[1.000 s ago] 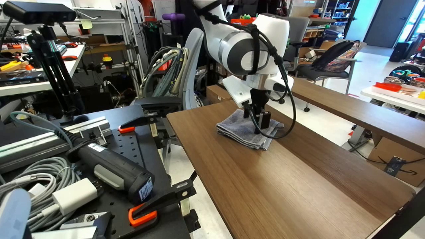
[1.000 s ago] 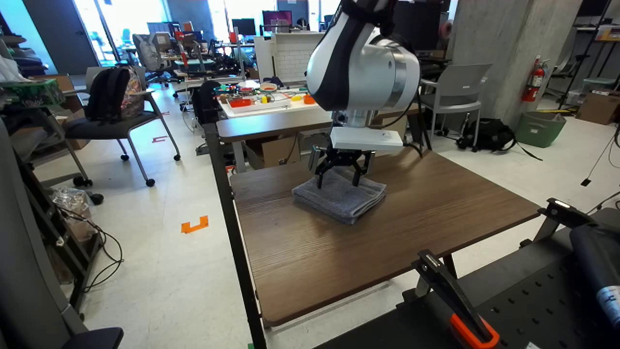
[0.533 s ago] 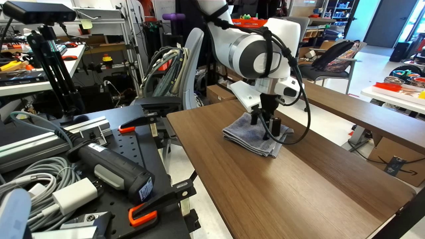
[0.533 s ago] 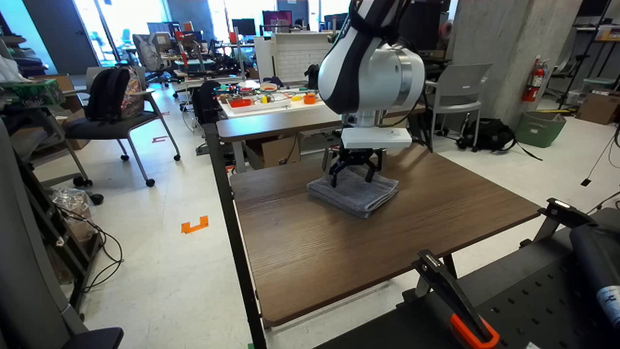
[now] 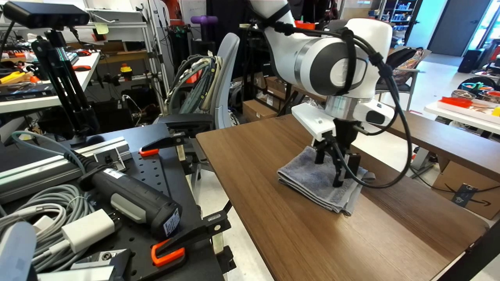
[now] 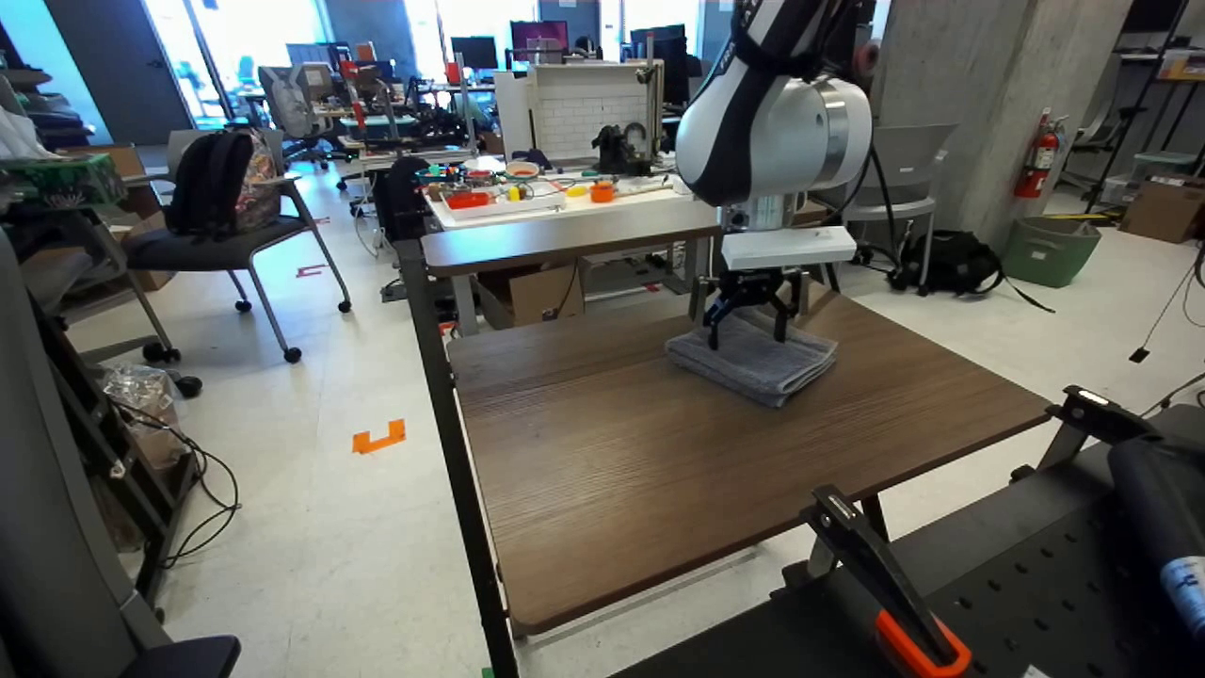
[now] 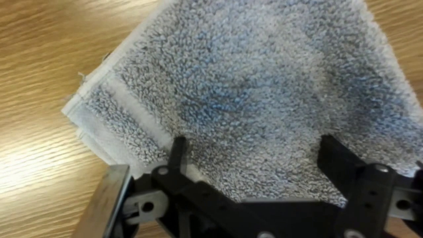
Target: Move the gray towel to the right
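The gray towel (image 5: 308,177) lies folded and flat on the wooden table, with layered edges and a slightly rumpled top. It shows in both exterior views (image 6: 763,372) and fills much of the wrist view (image 7: 257,82). My gripper (image 5: 329,172) points down over it with the fingers spread apart. The fingertips rest on or press into the towel's top in both exterior views (image 6: 747,342). In the wrist view the gripper (image 7: 253,140) is open, with flat towel between its fingers and no pinched fold visible. The small patches under the fingertips are hidden.
The brown wooden table (image 5: 371,242) carries the towel. A black perforated bench (image 5: 144,171) with clamps (image 6: 871,565), a scanner-like tool (image 5: 136,199) and cables (image 5: 58,207) stands close beside it. A further wooden desk (image 6: 555,240) stands behind the table.
My gripper and the towel under it have moved together across the table, to the right in both exterior views. The fingers have stayed spread apart.
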You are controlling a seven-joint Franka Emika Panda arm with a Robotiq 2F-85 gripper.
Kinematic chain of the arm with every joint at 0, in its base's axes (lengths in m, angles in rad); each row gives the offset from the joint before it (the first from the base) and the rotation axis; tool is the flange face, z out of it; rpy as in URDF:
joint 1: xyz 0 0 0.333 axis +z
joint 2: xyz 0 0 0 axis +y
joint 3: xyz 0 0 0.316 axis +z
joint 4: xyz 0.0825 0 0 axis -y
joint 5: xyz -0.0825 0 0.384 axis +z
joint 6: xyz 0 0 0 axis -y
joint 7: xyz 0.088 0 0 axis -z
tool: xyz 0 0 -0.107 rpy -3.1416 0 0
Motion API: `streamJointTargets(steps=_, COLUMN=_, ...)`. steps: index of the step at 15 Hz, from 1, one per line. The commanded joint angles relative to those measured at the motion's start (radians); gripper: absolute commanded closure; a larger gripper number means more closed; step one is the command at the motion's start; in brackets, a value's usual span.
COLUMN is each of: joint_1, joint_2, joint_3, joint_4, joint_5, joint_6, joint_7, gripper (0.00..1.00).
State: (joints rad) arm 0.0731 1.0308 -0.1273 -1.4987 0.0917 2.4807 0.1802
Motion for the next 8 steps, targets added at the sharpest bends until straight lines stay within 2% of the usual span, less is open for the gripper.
streamJointTargets(steps=1, joint_1=-0.043, joint_2=0.048, joint_3=-0.029, joint_4=0.076, joint_5=-0.037, joint_6=-0.048, joint_7=0.030, gripper=0.00)
streamJointTargets(steps=5, joint_1=-0.089, joint_2=0.063, joint_3=-0.037, joint_4=0.120, joint_5=-0.034, joint_6=-0.087, joint_7=0.030, gripper=0.00)
streamJointTargets(steps=8, joint_1=-0.104, joint_2=0.008, joint_3=-0.020, joint_4=0.080, joint_5=-0.030, joint_6=-0.108, joint_7=0.008, gripper=0.00)
